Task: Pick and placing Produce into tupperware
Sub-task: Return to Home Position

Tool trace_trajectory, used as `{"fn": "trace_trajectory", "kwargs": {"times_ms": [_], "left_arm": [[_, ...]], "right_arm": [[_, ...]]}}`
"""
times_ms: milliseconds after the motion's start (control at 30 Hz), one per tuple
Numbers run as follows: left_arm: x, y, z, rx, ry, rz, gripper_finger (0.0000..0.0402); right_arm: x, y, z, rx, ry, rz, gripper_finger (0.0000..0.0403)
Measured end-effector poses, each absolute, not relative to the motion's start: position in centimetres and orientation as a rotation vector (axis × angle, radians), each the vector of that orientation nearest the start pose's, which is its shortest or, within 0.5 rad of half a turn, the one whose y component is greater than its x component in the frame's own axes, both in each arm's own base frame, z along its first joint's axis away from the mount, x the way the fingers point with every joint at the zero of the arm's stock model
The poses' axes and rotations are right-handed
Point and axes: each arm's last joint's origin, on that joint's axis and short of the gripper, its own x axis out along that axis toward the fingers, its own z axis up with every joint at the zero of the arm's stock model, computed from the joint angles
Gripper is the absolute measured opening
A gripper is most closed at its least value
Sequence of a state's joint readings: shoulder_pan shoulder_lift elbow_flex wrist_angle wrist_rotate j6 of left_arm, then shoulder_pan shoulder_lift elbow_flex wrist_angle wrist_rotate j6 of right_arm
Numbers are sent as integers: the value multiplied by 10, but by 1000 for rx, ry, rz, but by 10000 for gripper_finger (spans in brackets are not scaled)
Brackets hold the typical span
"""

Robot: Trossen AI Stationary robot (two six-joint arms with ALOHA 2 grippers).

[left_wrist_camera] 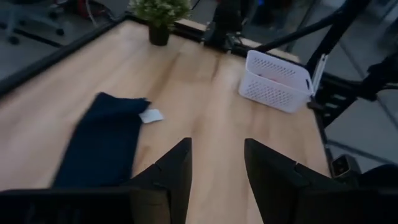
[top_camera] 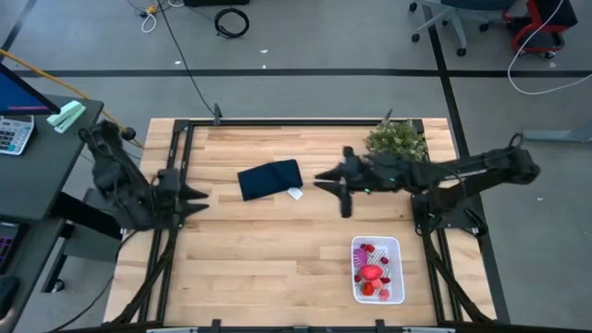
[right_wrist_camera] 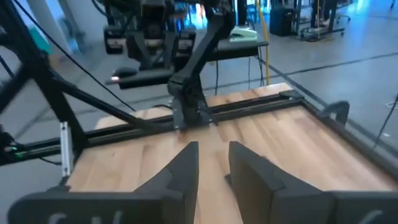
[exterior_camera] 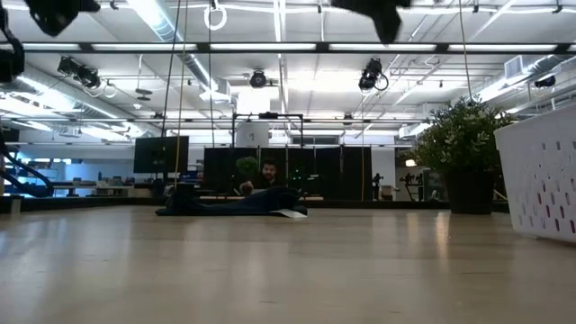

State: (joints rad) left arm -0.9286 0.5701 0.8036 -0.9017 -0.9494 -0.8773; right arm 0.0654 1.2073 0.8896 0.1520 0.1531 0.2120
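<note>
The tupperware [top_camera: 393, 250] sits on the bench [top_camera: 277, 259] in its near right part, on the right arm's side and close to the front edge. It lies flat with its mouth up. Its long axis runs from the far side of the bench toward the near edge, so one short end faces that edge.

The produce [top_camera: 370, 273] lies inside it. A bigger red piece is about midway along the length, with small red and pink bits toward both ends. Single fruits are too small to tell apart.

The right hand [top_camera: 321, 178] hangs above the middle of the bench and points across it toward the left arm. It is well apart from the tupperware, and its two fingers [right_wrist_camera: 186, 168] stand a narrow gap apart with nothing between them.

The left hand [top_camera: 202, 202] is at the left edge of the bench and points inward. Its fingers [left_wrist_camera: 177, 168] are spread and empty.

A dark navy cloth [top_camera: 270, 179] lies between the two hands, with a small white tag [top_camera: 295, 193] at its corner. A green plant [top_camera: 398, 139] stands at the far right corner.
</note>
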Motion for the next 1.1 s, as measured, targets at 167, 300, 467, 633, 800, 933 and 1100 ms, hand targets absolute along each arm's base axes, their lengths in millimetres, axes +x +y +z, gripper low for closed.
{"fn": "trace_trajectory", "kwargs": {"times_ms": [167,300,467,633,800,933,1100], "left_arm": [[76,-62,270,-381,256,176,158],[83,-69,241,-395,170,213,160],[86,-75,225,-404,142,188,156],[86,-75,221,-414,123,208,151],[82,-75,224,-425,80,234,156],[75,-73,229,-438,55,202,160],[66,-68,235,-429,30,165,157]], "right_arm": [[217,15,267,287,72,-78,96],[181,14,240,336,-10,-70,96],[153,12,218,341,-106,-60,96],[141,10,206,305,-126,-63,96],[133,7,196,302,-151,-139,96],[126,6,187,312,-168,-151,96],[124,6,180,352,-137,-124,96]]}}
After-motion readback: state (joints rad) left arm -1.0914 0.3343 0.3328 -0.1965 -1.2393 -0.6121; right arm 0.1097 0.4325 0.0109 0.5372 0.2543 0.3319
